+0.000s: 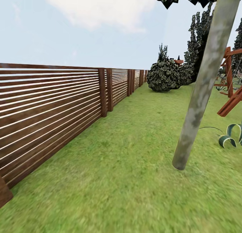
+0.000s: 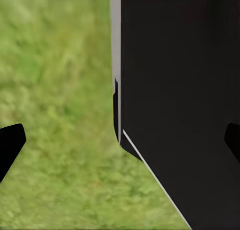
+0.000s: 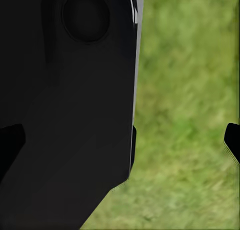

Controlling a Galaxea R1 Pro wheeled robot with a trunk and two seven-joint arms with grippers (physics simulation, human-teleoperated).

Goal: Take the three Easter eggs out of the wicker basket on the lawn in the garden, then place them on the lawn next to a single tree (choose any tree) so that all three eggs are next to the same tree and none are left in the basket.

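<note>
Near on the right a tree (image 1: 201, 91) rises from the lawn (image 1: 127, 179), a likely drop spot, while both grippers' fingers (image 2: 10, 145) (image 3: 232, 140) spread wide over grass, empty, apparently just carried during travel.

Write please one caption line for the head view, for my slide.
Garden lawn beside a slatted wooden fence, with a grey tree trunk leaning at right and a dark bush behind.

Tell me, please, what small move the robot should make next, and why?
Probably turn the base to look for the basket: the head view shows a grey-brown mottled tree trunk, green lawn and brown slatted wooden fence. Left pincer and right pincer hang open over grass.
</note>
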